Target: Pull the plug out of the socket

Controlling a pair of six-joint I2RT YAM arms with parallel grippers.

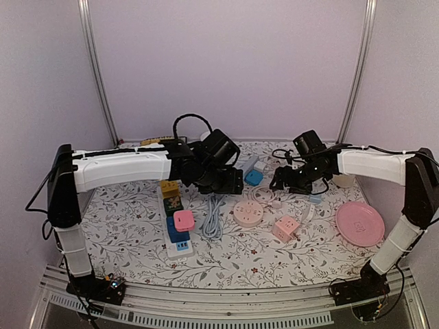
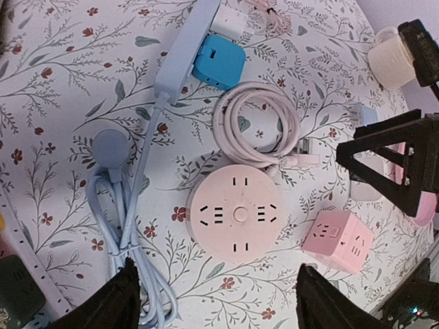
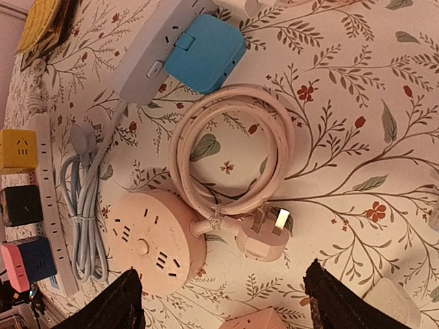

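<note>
A blue plug (image 1: 254,177) (image 2: 218,62) (image 3: 204,53) sits plugged into a pale grey socket strip (image 2: 180,58) (image 3: 144,62) at the back of the table. My left gripper (image 1: 233,179) (image 2: 223,308) hangs open just left of it, over a round pink socket (image 2: 235,211), with nothing between its fingers. From the right, my right gripper (image 1: 281,181) (image 3: 226,305) also stands open and empty, above a coiled pink cable whose loose plug (image 3: 264,236) lies on the cloth. Neither gripper touches the blue plug.
A white strip (image 1: 180,248) at the left carries yellow, black, blue and pink cube adapters. A bundled grey cable (image 1: 212,218), the round pink socket (image 1: 248,213), a pink cube socket (image 1: 286,228) and a pink plate (image 1: 359,223) lie around. A tape roll (image 2: 391,62) sits far right.
</note>
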